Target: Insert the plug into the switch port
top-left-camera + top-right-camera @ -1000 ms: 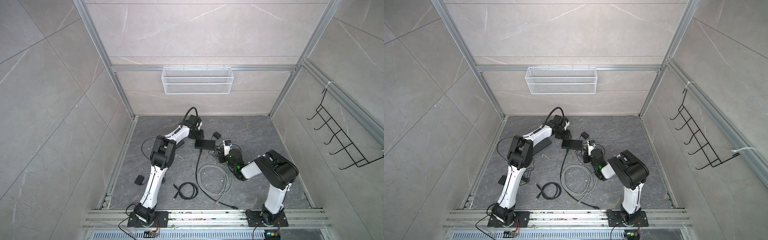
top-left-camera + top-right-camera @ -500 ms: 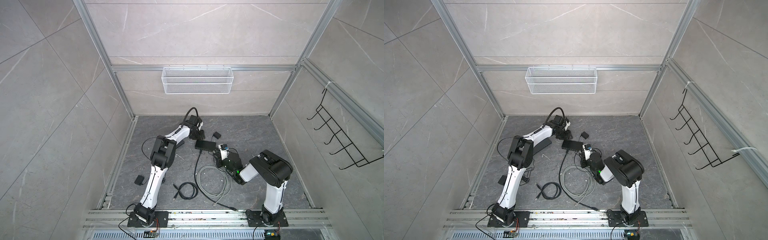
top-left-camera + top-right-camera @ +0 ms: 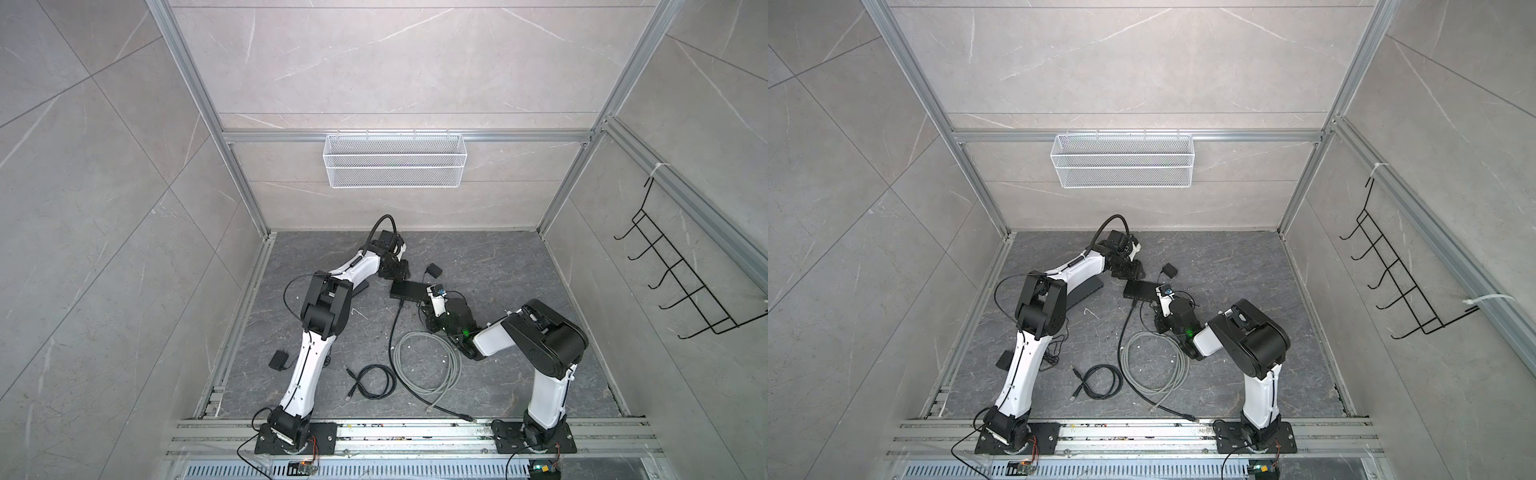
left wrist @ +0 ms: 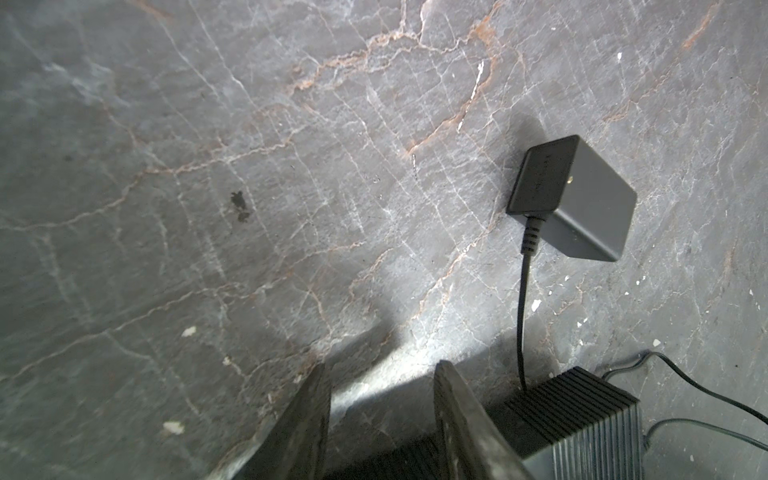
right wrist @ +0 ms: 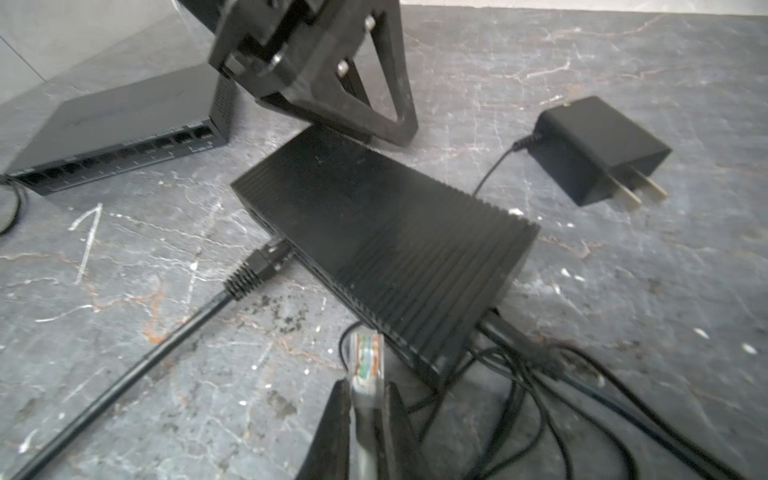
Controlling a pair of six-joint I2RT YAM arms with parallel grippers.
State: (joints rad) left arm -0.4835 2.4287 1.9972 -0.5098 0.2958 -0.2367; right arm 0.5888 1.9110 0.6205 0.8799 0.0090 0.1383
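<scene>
Over the last second my right arm has been swinging left, bringing the right claw closer to the right end of the small ribbed switch. The left arm is staying where it was.

The right claw is pinching the clear plug tightly between its fingers, and the plug's tip is sticking out toward the far side. I am seeing the plug hovering just beside the switch's near face, close to its right-hand corner and not in any port. A black cable is already sitting in a port further left on that same face.

The left claw is standing partly open at the far left end of the switch, gripping nothing, with bare counter showing between its tips. Whether it is pressing on the switch I cannot tell.

A power adapter is lying on the far right of the switch, slightly apart from it. A larger switch is lying to the left. The grey cable is lying coiled on the near side of the counter.
</scene>
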